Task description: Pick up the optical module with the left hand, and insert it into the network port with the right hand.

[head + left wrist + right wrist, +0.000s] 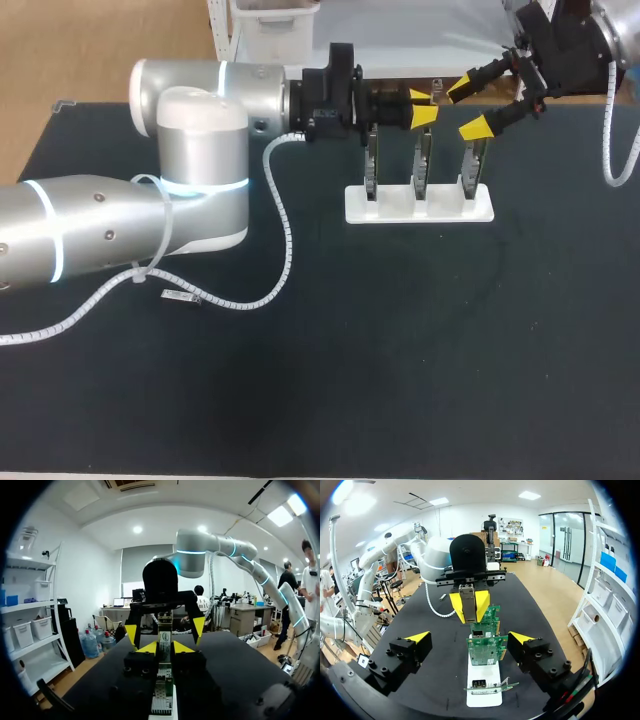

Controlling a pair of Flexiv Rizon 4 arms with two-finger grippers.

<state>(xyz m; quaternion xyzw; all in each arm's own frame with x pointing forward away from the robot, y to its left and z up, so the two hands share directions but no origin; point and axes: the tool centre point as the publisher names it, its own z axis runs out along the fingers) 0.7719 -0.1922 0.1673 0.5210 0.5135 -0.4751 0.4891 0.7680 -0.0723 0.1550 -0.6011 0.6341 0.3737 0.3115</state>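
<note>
Left tool (pixel 422 106) is clenched on the module (pixel 468 597), yellow tips pressing it from both sides, and in the right wrist view it's held up above the row of cards! Right tool (pixel 464 109) is released, fingers spread wide, and it's gripping nothing. It faces the left tool head-on, just off at that tool's three o'clock in the head view.

Below them, three green cards (pixel 487 647) stand upright in a white stand (pixel 420 208), at about one o'clock from the middle of the dark counter (pixel 400 380). Both tools hang at the stand's twelve o'clock side, over the card tops. I can't tell whether the module touches a card.

Down at eight o'clock a small flat item (pixel 180 296) lies beside the left arm's coiled cable (pixel 275 215).
</note>
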